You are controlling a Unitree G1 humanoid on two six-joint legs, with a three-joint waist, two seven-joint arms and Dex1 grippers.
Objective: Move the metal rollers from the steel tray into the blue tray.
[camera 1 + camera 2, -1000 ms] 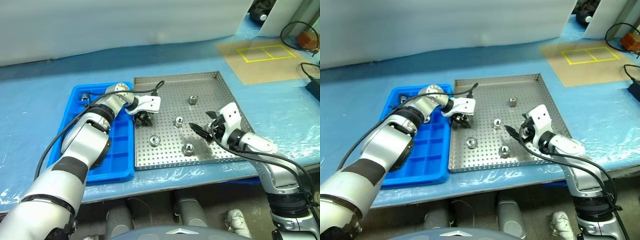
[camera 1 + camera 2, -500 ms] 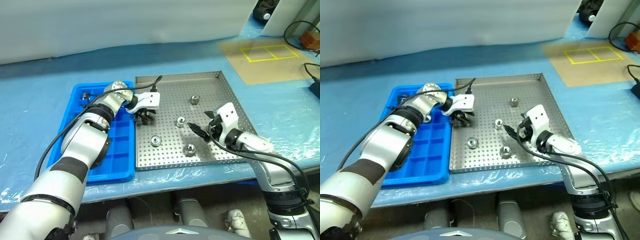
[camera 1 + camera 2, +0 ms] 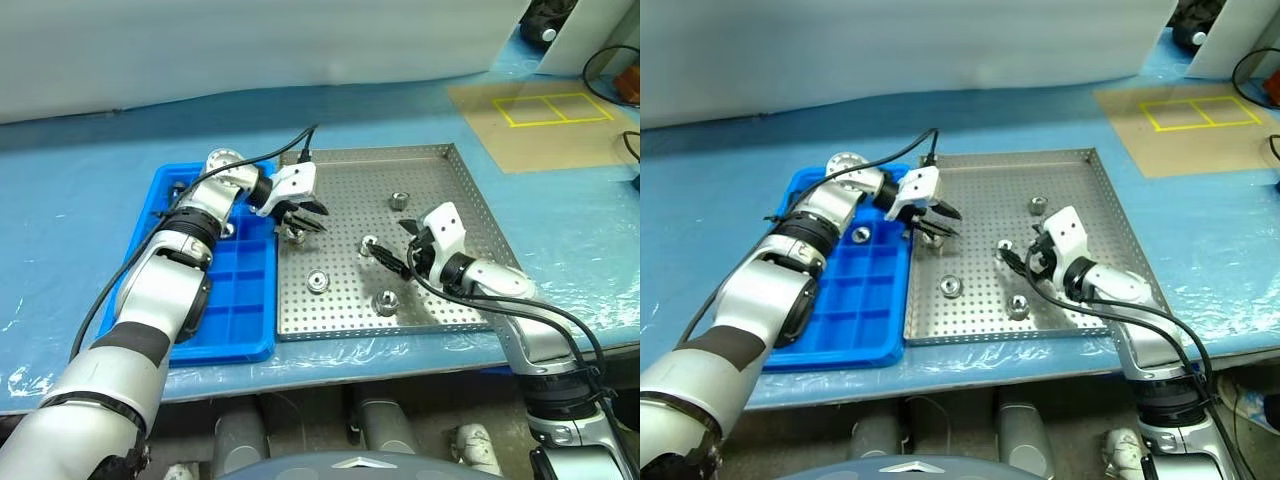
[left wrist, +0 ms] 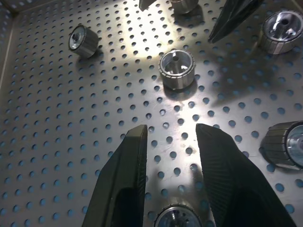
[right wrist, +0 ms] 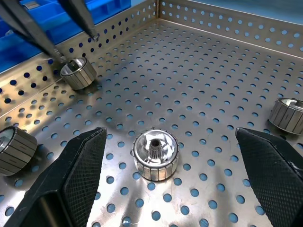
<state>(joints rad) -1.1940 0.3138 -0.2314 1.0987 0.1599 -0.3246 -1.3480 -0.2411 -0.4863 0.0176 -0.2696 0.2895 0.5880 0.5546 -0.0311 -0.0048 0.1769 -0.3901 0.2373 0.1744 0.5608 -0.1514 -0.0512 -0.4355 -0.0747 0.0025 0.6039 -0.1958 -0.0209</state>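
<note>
Your left gripper (image 3: 308, 222) hangs over the steel tray (image 3: 445, 190), near the edge that borders the blue tray (image 3: 235, 300). Its fingers are drawn close, with only a narrow gap between them, and they pinch nothing. One roller (image 5: 78, 73) lies tilted on the dotted floor right under those fingertips, close to the tray wall. Your right gripper (image 3: 392, 245) sits low over the middle of the steel tray with its fingers spread wide and empty, and a second roller (image 5: 155, 155) stands on end in line with the gap between them. Four more rollers (image 3: 399, 200) (image 3: 318, 281) (image 3: 385, 301) rest loose on the steel tray. At least two rollers lie in compartments of the blue tray.
</note>
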